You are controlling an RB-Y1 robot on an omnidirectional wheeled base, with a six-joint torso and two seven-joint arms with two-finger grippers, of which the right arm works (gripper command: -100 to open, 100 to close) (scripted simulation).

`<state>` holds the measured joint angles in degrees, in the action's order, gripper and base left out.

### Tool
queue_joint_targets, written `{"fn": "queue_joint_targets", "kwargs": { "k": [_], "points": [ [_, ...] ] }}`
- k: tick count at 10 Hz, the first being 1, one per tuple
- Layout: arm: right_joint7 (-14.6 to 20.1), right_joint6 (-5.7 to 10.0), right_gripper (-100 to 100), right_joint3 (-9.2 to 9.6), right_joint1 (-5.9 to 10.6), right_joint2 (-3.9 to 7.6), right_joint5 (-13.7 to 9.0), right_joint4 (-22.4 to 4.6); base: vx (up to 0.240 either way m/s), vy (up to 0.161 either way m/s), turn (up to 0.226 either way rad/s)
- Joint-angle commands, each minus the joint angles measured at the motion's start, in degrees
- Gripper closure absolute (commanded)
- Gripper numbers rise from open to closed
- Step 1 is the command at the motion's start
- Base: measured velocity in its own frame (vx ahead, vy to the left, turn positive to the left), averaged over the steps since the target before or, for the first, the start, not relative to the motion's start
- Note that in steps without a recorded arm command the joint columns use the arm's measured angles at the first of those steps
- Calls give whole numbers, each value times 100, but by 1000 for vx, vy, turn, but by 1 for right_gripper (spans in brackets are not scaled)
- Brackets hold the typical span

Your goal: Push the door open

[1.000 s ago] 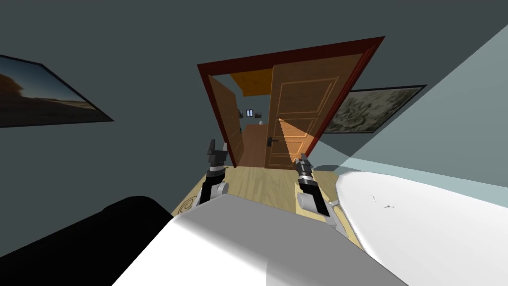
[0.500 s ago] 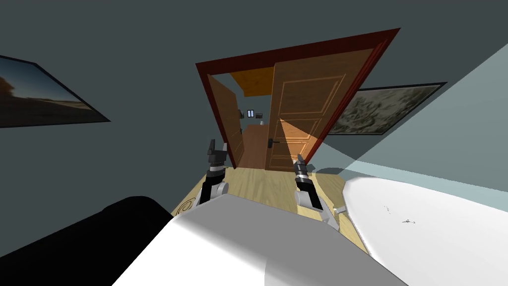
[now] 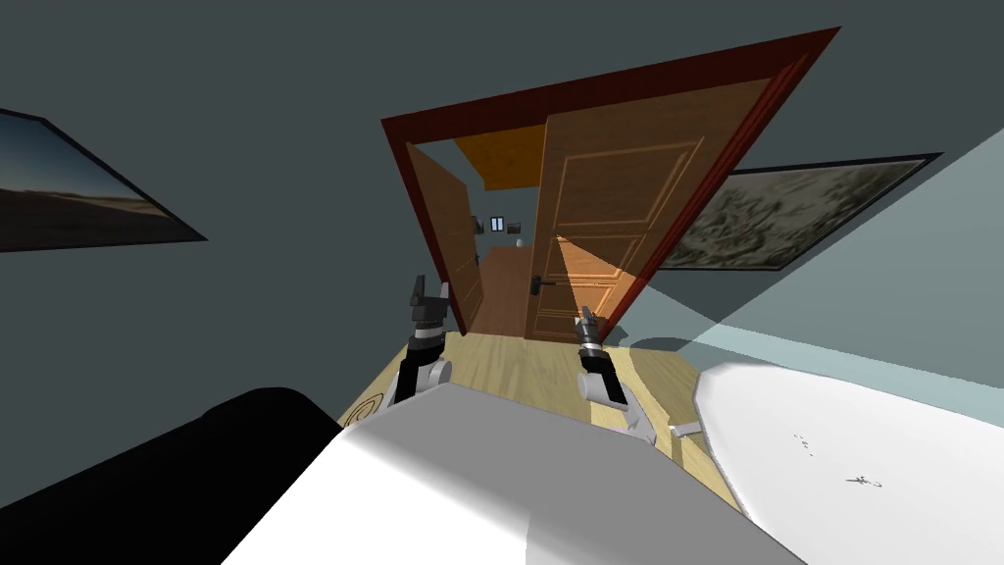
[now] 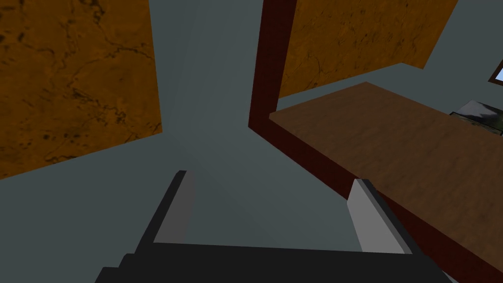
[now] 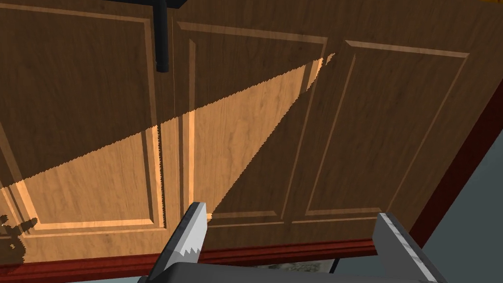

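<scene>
Door (image 3: 613,211) sits in the dark red frame (image 3: 588,93) straight ahead, its right leaf still shut; the gap beside its black handle (image 3: 535,285) is from the open left leaf, so I'd call it not yet done, with all of the swing left. Right jaws released, spread wide, empty, pointed at the door's lower panels but still well short of them, not touching. Left jaws also released and empty, raised near the frame's left side, well apart from the door.
</scene>
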<state>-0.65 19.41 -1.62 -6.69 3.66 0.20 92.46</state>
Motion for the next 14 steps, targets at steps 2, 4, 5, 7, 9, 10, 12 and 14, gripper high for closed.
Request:
{"fn": "queue_joint_targets", "kwargs": {
  "k": [2, 4, 5, 7, 9, 10, 12, 14],
  "points": [
    [-13, -47, -100, -20, 204, -31, 14, -335, 95, -17, 37],
    [-21, -68, -100, -33, 346, -61, 25, -589, 81, -16, 30],
    [-25, -78, -100, -39, 414, -79, 30, -711, 117, -11, 32],
    [-33, -97, -100, -51, 551, -116, 40, -956, 107, -16, 33],
    [-41, -116, -100, -63, 680, -157, 50, -1188, 91, -19, 34],
    [-48, -134, -100, -74, 803, -202, 59, -1409, 124, -19, 42],
    [-55, -152, -100, -85, 923, -248, 68, -1625, 145, -18, 35],
    [-61, -167, -100, -95, 1030, -298, 76, -1815, 90, -17, 25]
  ]
}}
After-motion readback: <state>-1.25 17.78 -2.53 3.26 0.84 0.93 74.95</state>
